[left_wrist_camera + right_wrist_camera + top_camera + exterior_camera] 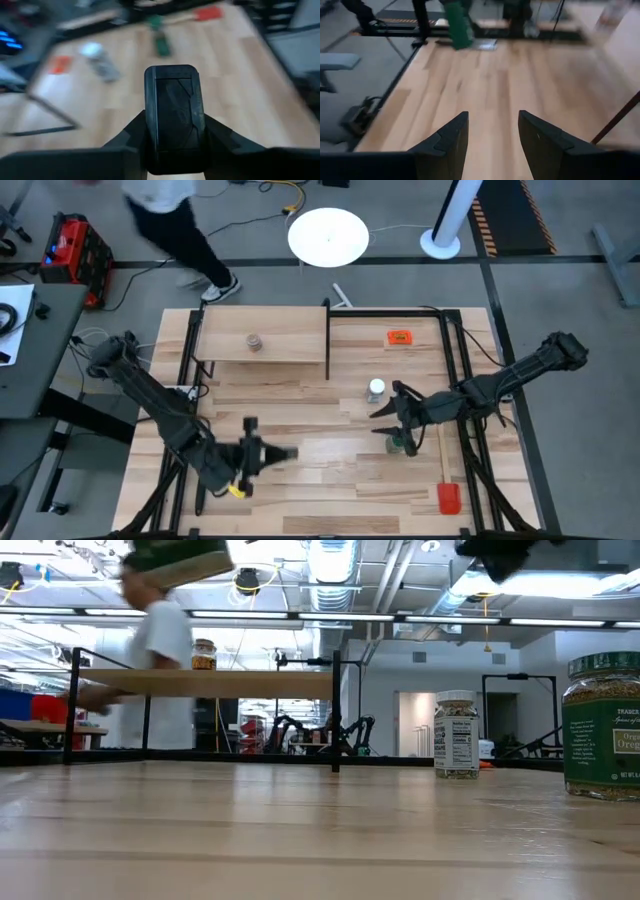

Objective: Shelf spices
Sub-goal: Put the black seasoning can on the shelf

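My left gripper [280, 452] is over the table's near left part, shut on the dark green box-shaped tin [175, 115]. The tin shows dark and high up in the low view [180, 558]. My right gripper [492, 135] is open above the right half of the table [390, 405], close to the green-lidded jar [403, 443], which stands on the table. The clear jar with white lid [376, 389] stands just beyond it. The brownish jar [255, 342] stands on the shelf [300, 335] at the far left. My left gripper pinches the dark green tin between its two fingers [131, 136], one on each of two opposite side walls [150, 125]. The fingers lie about level and point toward the table's right. The tin is lifted clear of the table.
A flat orange tag [400, 337] lies near the far right. A red-headed spatula [447, 498] lies near the right edge, its wooden handle pointing to the far side. A person [170, 220] walks past beyond the far edge. Bare wood lies in the table's middle [320, 415].
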{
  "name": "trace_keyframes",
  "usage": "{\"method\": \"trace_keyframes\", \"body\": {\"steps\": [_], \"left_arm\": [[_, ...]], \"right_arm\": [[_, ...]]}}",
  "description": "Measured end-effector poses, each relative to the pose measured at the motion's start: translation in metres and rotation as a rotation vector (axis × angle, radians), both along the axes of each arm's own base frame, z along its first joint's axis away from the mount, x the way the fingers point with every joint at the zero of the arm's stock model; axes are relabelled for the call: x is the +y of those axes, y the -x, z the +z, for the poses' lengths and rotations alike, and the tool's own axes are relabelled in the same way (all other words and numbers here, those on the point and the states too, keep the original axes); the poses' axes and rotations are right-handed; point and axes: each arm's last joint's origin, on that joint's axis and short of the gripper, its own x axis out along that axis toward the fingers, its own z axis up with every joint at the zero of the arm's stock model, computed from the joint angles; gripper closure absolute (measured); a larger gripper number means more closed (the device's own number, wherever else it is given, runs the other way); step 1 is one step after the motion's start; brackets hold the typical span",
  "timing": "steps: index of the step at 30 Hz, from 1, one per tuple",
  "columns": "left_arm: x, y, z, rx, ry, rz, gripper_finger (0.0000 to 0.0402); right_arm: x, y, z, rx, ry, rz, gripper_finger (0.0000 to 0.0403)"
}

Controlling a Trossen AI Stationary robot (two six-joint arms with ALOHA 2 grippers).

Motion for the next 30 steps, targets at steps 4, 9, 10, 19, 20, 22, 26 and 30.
{"method": "trace_keyframes", "body": {"steps": [4,9,10,19,20,22,26,30], "left_arm": [[0.019,0.000,0.010,-0.024,-0.093,0.070,0.0300],[0.036,-0.008,0.014,-0.030,-0.171,0.139,0.0300],[0.040,-0.010,0.014,-0.024,-0.190,0.148,0.0300],[0.057,-0.021,0.017,-0.012,-0.332,0.205,0.0300],[0.058,-0.022,0.017,-0.012,-0.346,0.205,0.0300],[0.061,-0.024,0.019,-0.017,-0.364,0.214,0.0300],[0.068,-0.027,0.020,-0.007,-0.399,0.230,0.0300],[0.076,-0.031,0.020,0.004,-0.407,0.261,0.0300]], "right_arm": [[0.004,-0.015,0.023,-0.053,0.132,0.036,0.0228],[0.005,-0.045,0.040,-0.057,0.304,0.060,0.0228],[0.005,-0.051,0.042,-0.053,0.335,0.062,0.0228],[-0.010,-0.110,0.041,0.006,0.474,0.015,0.0215],[-0.012,-0.115,0.039,0.016,0.488,0.013,0.0209],[-0.016,-0.125,0.038,0.026,0.503,0.004,0.0194],[-0.025,-0.141,0.034,0.052,0.536,-0.009,0.0154],[-0.033,-0.154,0.033,0.067,0.584,-0.013,0.0125]]}}
